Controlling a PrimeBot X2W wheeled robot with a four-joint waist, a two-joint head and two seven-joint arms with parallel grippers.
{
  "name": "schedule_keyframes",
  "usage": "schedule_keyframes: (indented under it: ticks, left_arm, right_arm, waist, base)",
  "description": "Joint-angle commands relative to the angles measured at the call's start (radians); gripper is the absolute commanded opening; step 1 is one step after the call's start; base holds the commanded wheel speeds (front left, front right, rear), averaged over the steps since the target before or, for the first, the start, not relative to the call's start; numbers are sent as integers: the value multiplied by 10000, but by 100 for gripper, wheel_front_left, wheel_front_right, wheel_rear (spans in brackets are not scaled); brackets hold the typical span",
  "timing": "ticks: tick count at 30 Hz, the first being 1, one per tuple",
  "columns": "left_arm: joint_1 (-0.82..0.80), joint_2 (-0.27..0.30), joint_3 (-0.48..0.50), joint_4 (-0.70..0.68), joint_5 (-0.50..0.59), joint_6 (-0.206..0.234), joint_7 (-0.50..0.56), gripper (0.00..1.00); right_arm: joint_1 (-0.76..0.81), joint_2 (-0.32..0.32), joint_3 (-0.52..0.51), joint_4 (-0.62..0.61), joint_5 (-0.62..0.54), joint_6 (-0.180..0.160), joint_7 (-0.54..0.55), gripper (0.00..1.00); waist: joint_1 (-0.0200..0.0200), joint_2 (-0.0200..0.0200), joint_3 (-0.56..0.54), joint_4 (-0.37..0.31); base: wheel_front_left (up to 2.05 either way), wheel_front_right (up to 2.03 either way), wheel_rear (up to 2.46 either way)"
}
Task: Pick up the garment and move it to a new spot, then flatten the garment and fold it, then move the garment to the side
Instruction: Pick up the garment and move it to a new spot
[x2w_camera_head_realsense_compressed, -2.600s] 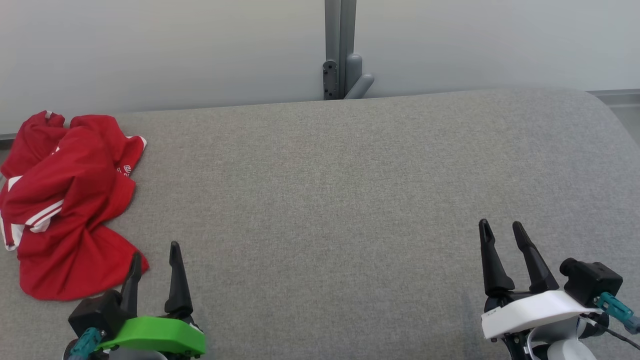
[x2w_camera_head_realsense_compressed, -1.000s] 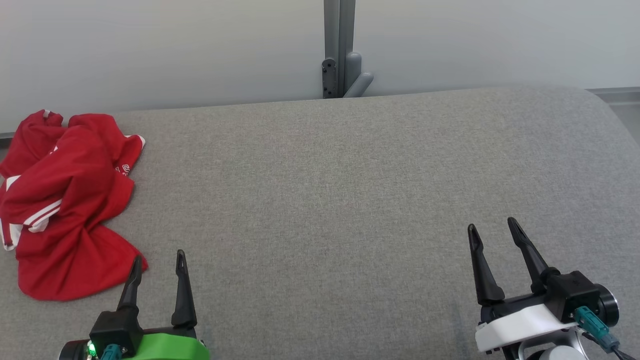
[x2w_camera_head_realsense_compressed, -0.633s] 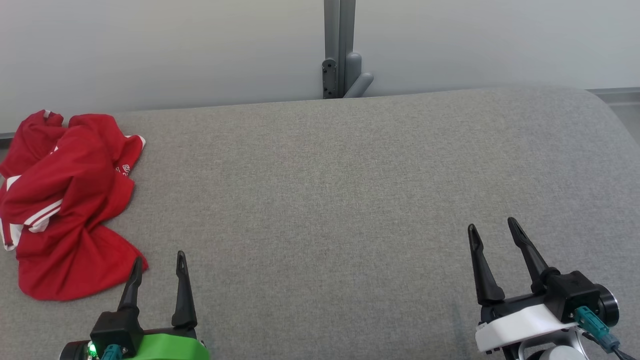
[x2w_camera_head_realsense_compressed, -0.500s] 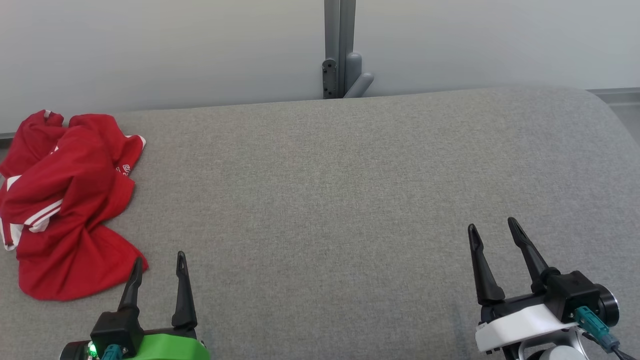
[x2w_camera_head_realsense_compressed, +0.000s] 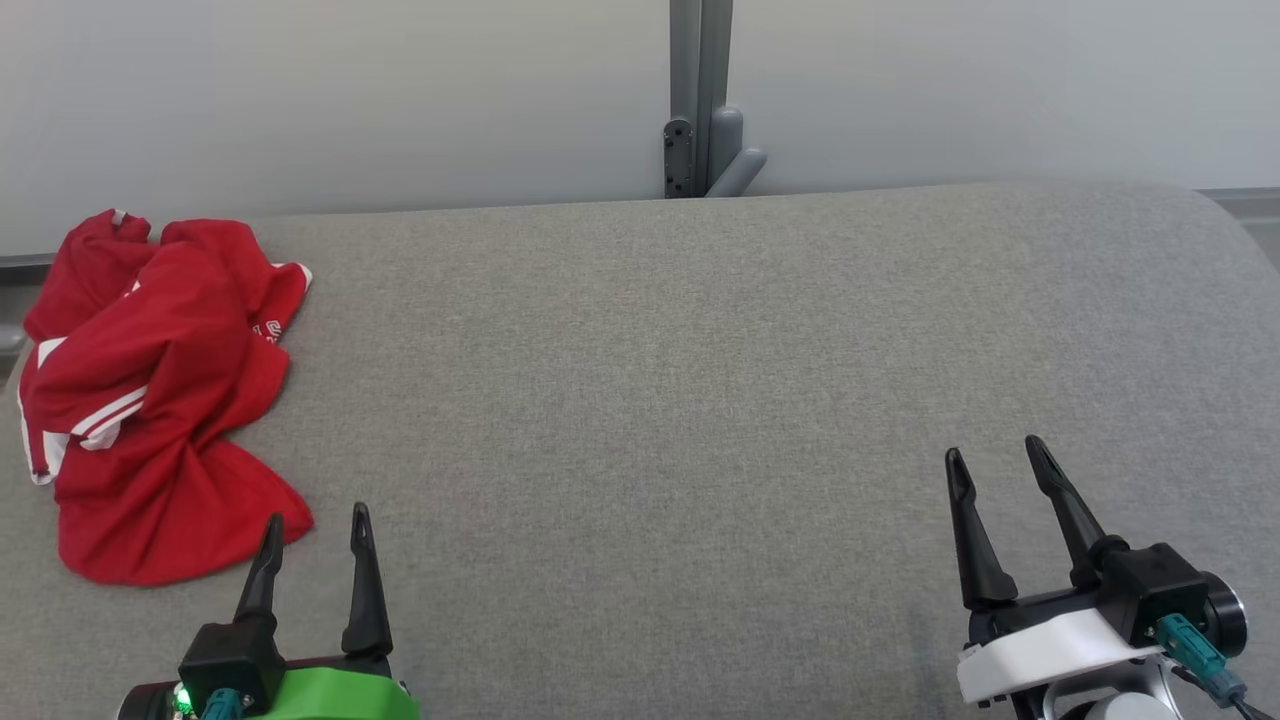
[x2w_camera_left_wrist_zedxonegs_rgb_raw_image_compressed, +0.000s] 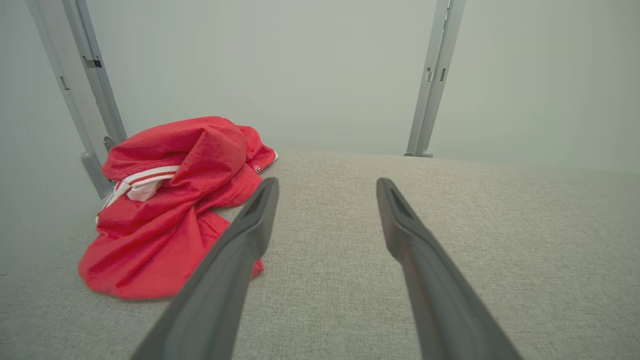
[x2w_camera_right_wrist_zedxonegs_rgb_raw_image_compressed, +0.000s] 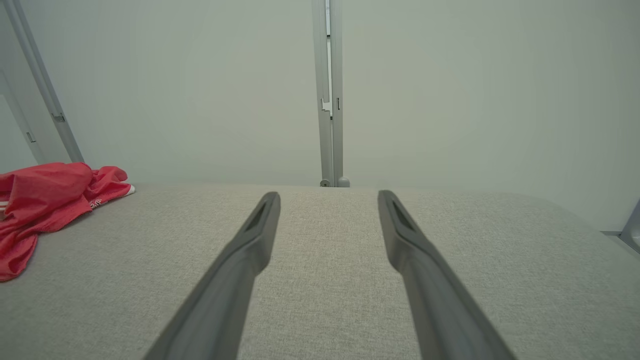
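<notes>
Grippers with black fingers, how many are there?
2. The green-mounted left gripper sits lower left, beside the crumpled red garment; the white-mounted right gripper sits lower right.

The grey surface (x2w_camera_head_realsense_compressed: 700, 380) lies open across its middle and right, and bare cloth runs from the right pincer (x2w_camera_head_realsense_compressed: 994, 448) to the far edge. A crumpled red shirt (x2w_camera_head_realsense_compressed: 160, 400) takes up the far left, just ahead and left of the left pincer (x2w_camera_head_realsense_compressed: 316, 514). Behind the far edge, a pale wall (x2w_camera_head_realsense_compressed: 400, 100) and a grey post (x2w_camera_head_realsense_compressed: 700, 90) bar the way.
</notes>
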Motion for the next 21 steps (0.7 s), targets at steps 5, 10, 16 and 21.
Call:
schedule_keyframes:
  ticks: [5, 10, 16, 21]
  left_arm:
    - [-54, 66, 97, -5, 120, 38, -3, 100]
    - [-34, 65, 214, 28, 156, 3, -3, 100]
    - [139, 62, 292, -43, 247, -14, -3, 100]
    - [266, 62, 404, -50, 312, -61, -3, 100]
  right_arm:
    - [149, -38, 1, -67, -20, 2, -29, 100]
    - [185, -35, 51, -74, 23, 2, -29, 100]
    - [253, -35, 145, -79, 122, 2, -29, 100]
    - [249, -35, 283, -57, 180, 2, -29, 100]
  waist:
    - [0, 25, -45, 605]
    - [0, 25, -124, 1456]
    - [0, 25, -220, 2714]
    - [0, 25, -263, 3488]
  base:
    - [0, 0, 0]
    - [0, 0, 0]
    - [0, 0, 0]
    - [0, 0, 0]
